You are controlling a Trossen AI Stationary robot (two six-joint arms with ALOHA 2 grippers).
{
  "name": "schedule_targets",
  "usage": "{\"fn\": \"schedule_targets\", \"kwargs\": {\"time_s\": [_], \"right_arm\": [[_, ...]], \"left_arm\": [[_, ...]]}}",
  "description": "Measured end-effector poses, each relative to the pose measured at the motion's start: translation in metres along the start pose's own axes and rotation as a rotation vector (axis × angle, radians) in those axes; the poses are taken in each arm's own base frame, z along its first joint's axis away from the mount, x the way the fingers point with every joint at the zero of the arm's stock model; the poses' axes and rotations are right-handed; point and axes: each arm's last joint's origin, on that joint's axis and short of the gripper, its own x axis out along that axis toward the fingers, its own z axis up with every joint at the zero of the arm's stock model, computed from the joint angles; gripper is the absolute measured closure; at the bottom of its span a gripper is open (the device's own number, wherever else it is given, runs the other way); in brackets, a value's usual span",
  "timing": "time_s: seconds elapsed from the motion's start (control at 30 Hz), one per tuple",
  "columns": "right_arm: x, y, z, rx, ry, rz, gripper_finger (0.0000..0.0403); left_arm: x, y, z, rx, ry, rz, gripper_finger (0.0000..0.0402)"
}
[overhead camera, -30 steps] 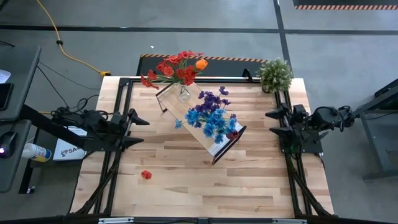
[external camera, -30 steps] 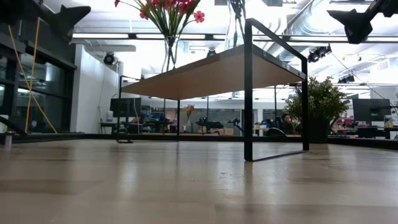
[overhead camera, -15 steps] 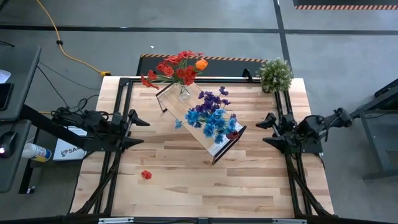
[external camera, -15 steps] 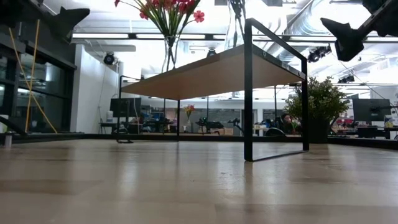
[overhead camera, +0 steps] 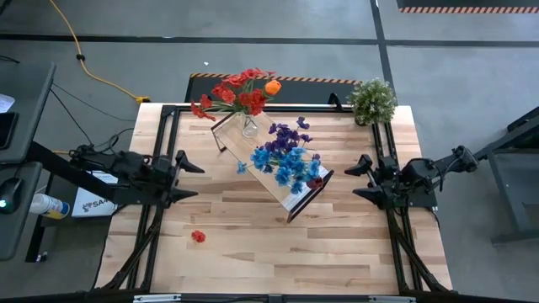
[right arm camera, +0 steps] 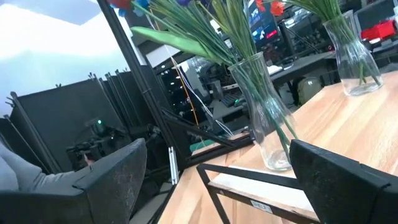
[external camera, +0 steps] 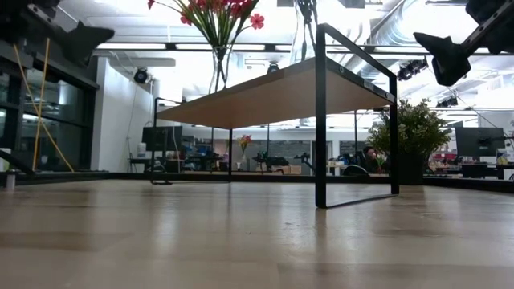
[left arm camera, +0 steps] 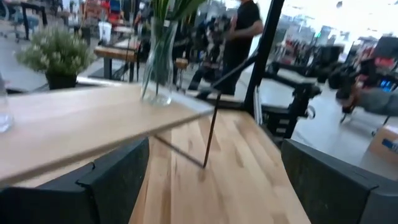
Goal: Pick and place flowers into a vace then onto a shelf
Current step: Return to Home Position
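The light-wood shelf (overhead camera: 274,164) with its black frame stands slantwise in the middle of the table. Two clear vases stand on it. One (overhead camera: 249,128) holds the red and orange flowers (overhead camera: 240,93); the other (right arm camera: 268,127) holds the blue and purple flowers (overhead camera: 286,158). A single red bloom (overhead camera: 198,236) lies on the table near the left arm. My left gripper (overhead camera: 192,179) is open, left of the shelf and above the table. My right gripper (overhead camera: 357,177) is open, right of the shelf, facing the blue-flower vase.
A bushy pale-green potted plant (overhead camera: 372,99) stands at the table's far right corner. Bare wood lies along the near half of the table (overhead camera: 278,252). In the left wrist view a person (left arm camera: 242,31) and desks show in the room beyond the table.
My right gripper has moved toward the shelf, leftward and slightly toward the near edge, and has come lower. My left gripper has dipped a little. Both stay open. The shelf, vases and flowers have not moved.
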Motion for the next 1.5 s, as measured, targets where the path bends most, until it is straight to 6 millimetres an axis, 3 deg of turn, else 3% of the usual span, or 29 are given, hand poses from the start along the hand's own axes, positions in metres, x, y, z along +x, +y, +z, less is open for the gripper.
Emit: {"fn": "schedule_targets", "kwargs": {"time_s": [0.27,0.53,0.9,1.2,1.5], "right_arm": [[0.000,0.001,0.001,-0.050,-0.008,0.012,0.0022],[0.000,0.001,0.001,-0.052,-0.008,0.012,0.0022],[0.000,0.001,0.000,-0.099,0.003,0.015,0.0022],[0.000,-0.005,-0.005,-0.142,0.034,-0.108,0.0022],[-0.001,-0.006,-0.010,-0.130,0.097,-0.098,0.0022]], "left_arm": [[0.000,0.002,-0.006,0.022,0.048,0.042,0.0004],[0.011,0.003,-0.029,0.053,0.046,0.036,0.0004],[0.011,0.003,-0.031,0.112,0.055,-0.005,0.0004],[0.011,0.006,-0.038,0.130,0.120,0.071,0.0004],[0.010,0.008,-0.042,0.120,0.161,0.123,0.0005]]}}
